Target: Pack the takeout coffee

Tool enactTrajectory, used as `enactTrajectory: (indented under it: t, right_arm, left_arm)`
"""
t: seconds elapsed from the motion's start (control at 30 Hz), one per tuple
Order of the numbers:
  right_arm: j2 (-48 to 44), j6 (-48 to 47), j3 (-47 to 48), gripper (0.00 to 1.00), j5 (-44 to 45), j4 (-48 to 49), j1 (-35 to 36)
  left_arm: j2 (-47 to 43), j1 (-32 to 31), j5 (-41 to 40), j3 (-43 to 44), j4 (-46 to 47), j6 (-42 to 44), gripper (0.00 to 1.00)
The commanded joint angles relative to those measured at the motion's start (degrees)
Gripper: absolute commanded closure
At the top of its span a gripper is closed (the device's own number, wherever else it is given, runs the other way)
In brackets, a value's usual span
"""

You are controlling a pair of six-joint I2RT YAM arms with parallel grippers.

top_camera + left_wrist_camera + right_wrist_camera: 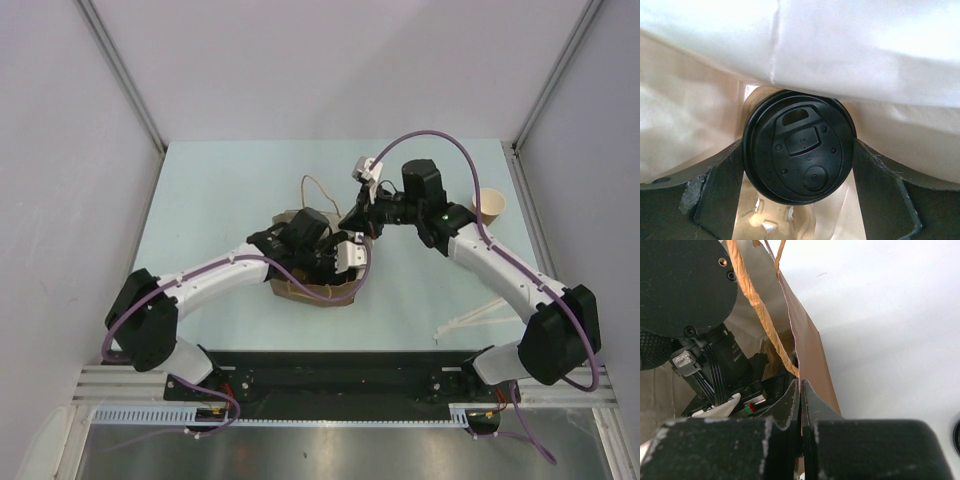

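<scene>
Takeout coffee, a small cup under a round black plastic lid, sits between the two dark fingers of the left gripper, which press on its sides, down inside the tall brown paper bag. The right gripper pinches the bag's top edge to hold it open. If that pinch slips, the wall may flop onto the cup. Letting go too high could tip it and spill.

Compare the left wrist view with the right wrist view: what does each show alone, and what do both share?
Left wrist only: the takeout coffee's black lid, held by the left gripper. Right wrist only: the right gripper shut on the paper bag rim, the twine handles, the table. Both: the bag's pale inside and part of the left arm.
</scene>
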Motion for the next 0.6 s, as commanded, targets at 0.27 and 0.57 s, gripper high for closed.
enactTrajectory:
  t: [0.27,0.57]
  right_arm:
    - [3.3,-1.7,4.1,1.0,-0.9,2.1,-1.4]
    - [3.2,-2.9,5.0,1.0,-1.3,0.9,-1.6]
  left_arm:
    - [7.1,2.9,-3.1,-5.6,3.9,3.5,0.83]
    - [-0.9,2.9,-0.9,-1.9,1.0,-1.4,0.43]
